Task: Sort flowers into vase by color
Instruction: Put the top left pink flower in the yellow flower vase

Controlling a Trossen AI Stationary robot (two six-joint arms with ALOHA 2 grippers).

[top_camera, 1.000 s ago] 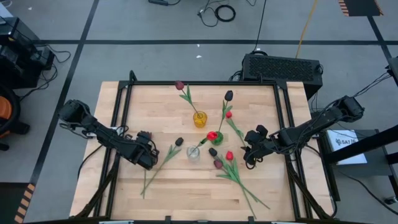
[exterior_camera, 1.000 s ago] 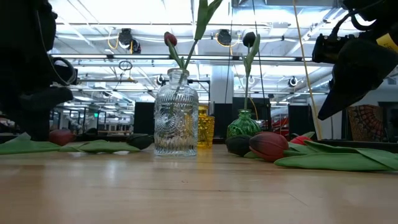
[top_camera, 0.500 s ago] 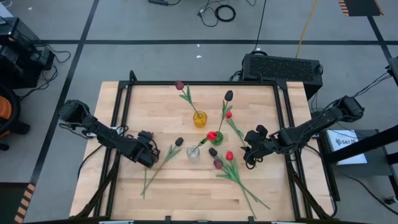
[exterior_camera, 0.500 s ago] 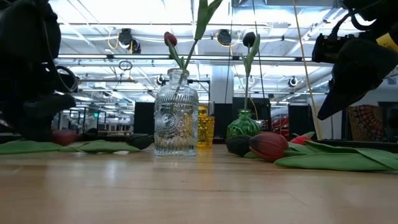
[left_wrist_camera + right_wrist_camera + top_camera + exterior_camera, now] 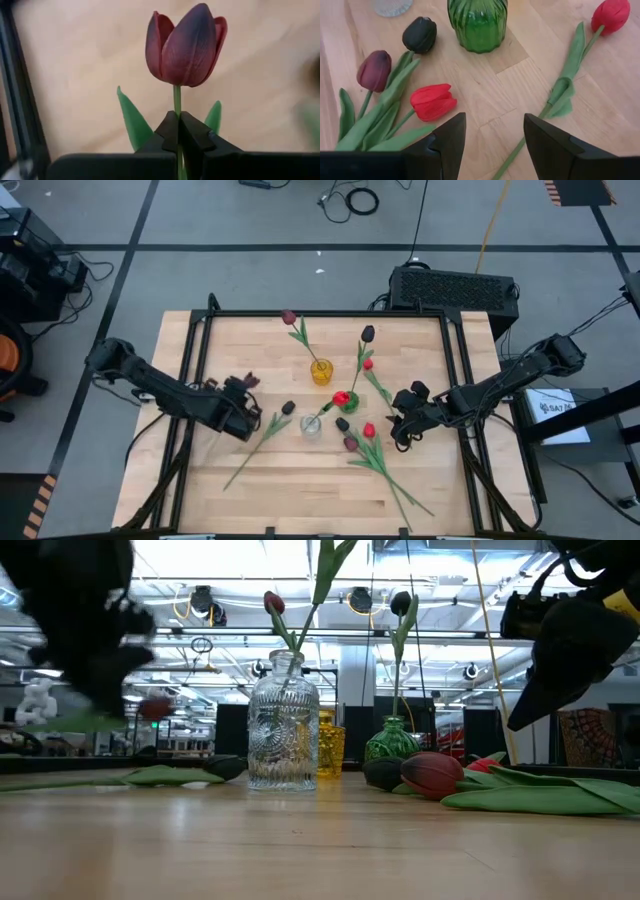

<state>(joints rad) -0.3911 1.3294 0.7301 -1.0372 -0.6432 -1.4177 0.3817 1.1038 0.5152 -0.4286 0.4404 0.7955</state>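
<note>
My left gripper (image 5: pixel 240 402) is shut on a dark maroon tulip (image 5: pixel 186 45), whose head (image 5: pixel 248 381) stands above the fingers at the table's left. A near-black tulip (image 5: pixel 288 408) lies flat beside it, stem toward the near edge. Mid-table stand a yellow vase (image 5: pixel 320 372), a green vase (image 5: pixel 479 20) and a clear vase (image 5: pixel 283 730), each with flowers in it. My right gripper (image 5: pixel 492 130) hangs open over loose flowers lying on the table: a red one (image 5: pixel 432 101), a maroon one (image 5: pixel 374 70) and a black one (image 5: pixel 419 34). My left gripper pinches the maroon tulip's thin green stem (image 5: pixel 177 106) between its two fingertips, a short way below the head. The fingers lie across the stem. The head stands up beyond the fingers, raised off the table (image 5: pixel 153 708); the gripper hides the stem below the hold.
Another red tulip (image 5: pixel 611 15) lies right of the green vase. A black frame (image 5: pixel 200 330) runs round the wooden table top. Bare wood lies along the near edge (image 5: pixel 300 500) and at the far left (image 5: pixel 230 340).
My left gripper has risen and gone a little toward the far edge, taking the maroon tulip with it. The tulip's head, low by the table a second ago, now stands lifted clear. The near-black tulip has stayed where it lay.
</note>
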